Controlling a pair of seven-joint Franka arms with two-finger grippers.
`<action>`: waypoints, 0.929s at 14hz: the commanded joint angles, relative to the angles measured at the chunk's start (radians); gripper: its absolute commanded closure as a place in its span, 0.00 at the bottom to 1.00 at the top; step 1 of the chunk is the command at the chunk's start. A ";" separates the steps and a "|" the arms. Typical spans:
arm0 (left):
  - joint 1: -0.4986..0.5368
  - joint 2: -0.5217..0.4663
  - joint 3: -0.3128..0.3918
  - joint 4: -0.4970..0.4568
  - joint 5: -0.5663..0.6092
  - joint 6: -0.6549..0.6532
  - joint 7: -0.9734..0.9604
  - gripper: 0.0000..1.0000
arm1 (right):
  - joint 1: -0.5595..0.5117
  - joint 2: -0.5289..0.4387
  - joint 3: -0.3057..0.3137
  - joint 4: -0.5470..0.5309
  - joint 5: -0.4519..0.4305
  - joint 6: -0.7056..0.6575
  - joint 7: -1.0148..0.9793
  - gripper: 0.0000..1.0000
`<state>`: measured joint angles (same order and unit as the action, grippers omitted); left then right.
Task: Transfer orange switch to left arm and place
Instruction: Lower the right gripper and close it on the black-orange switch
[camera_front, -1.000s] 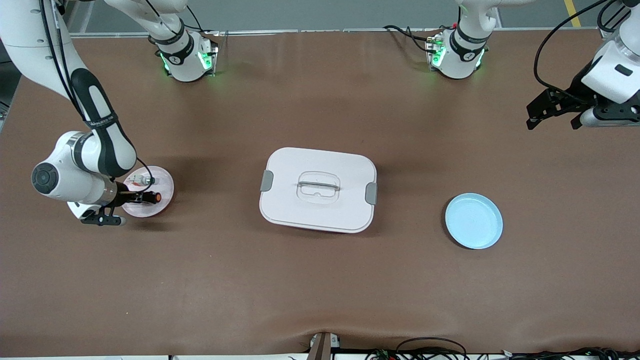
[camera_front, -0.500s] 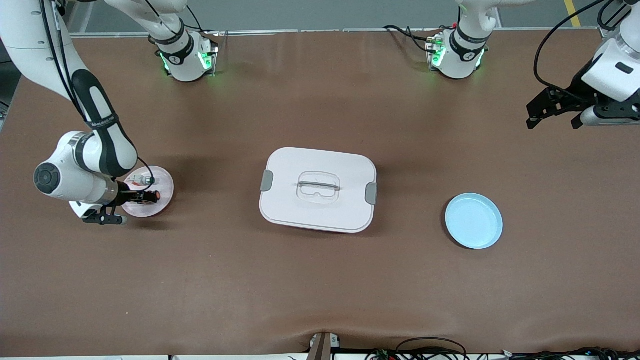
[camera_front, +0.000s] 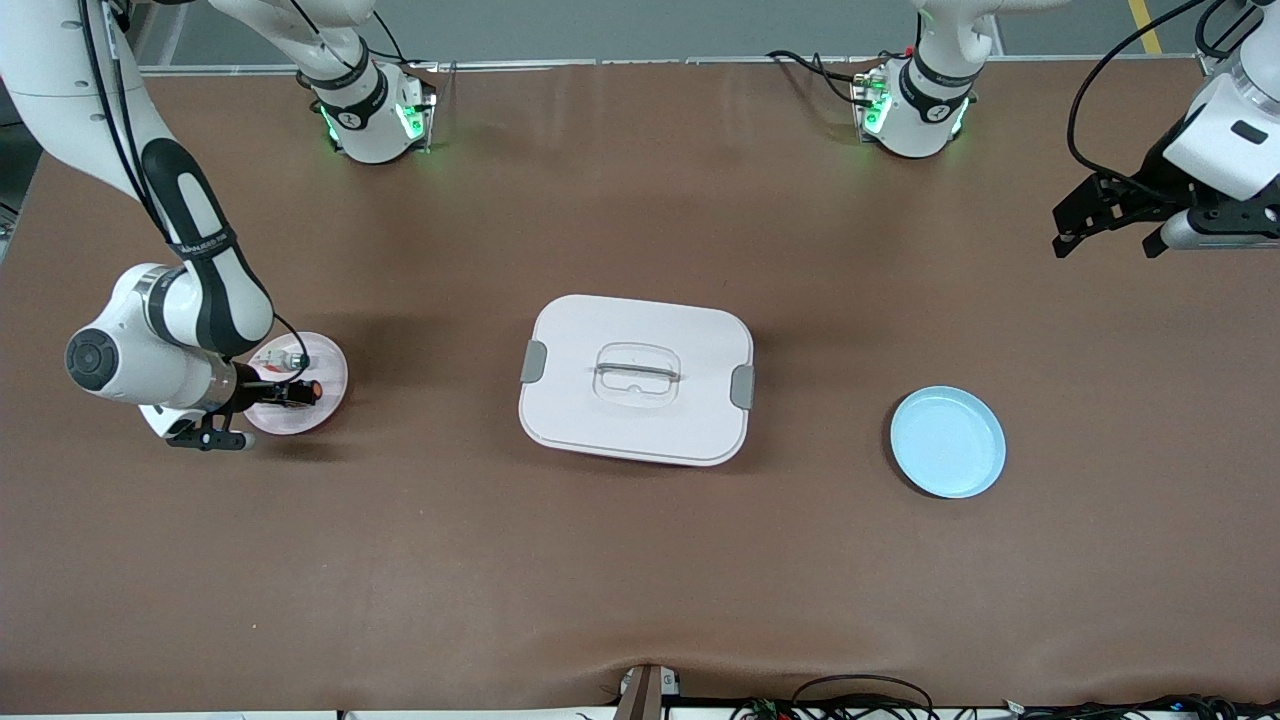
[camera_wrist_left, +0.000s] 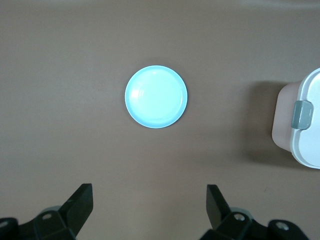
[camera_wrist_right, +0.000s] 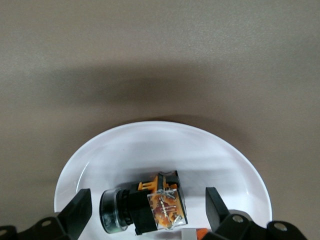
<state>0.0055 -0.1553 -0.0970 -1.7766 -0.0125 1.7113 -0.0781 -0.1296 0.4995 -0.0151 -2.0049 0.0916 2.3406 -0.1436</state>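
Observation:
The orange switch, black-bodied with orange details, lies on its side on a small pink plate toward the right arm's end of the table. My right gripper is low over that plate. In the right wrist view the orange switch sits between the spread fingers of the right gripper, which is open. The white box with grey latches stands mid-table. My left gripper waits open and empty above the table at the left arm's end, seen as the left gripper in its wrist view.
A white-bodied switch shares the pink plate, farther from the front camera than the orange one. A light blue plate lies between the box and the left arm's end; the left wrist view shows this blue plate and a corner of the box.
The right gripper has shifted slightly at the pink plate, its fingers still open around the switch. The left arm has barely moved.

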 joint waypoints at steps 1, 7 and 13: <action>0.002 0.013 -0.003 0.028 -0.007 -0.021 0.014 0.00 | -0.002 -0.009 0.011 -0.006 0.007 -0.012 -0.005 0.00; 0.002 0.011 -0.003 0.028 -0.007 -0.021 0.015 0.00 | -0.004 -0.012 0.009 -0.026 0.005 -0.003 -0.089 0.00; 0.005 0.013 -0.003 0.028 -0.007 -0.021 0.020 0.00 | 0.010 -0.018 0.009 -0.072 -0.010 0.055 -0.117 0.00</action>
<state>0.0055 -0.1553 -0.0970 -1.7765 -0.0125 1.7113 -0.0781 -0.1267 0.4996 -0.0083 -2.0363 0.0902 2.3597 -0.2429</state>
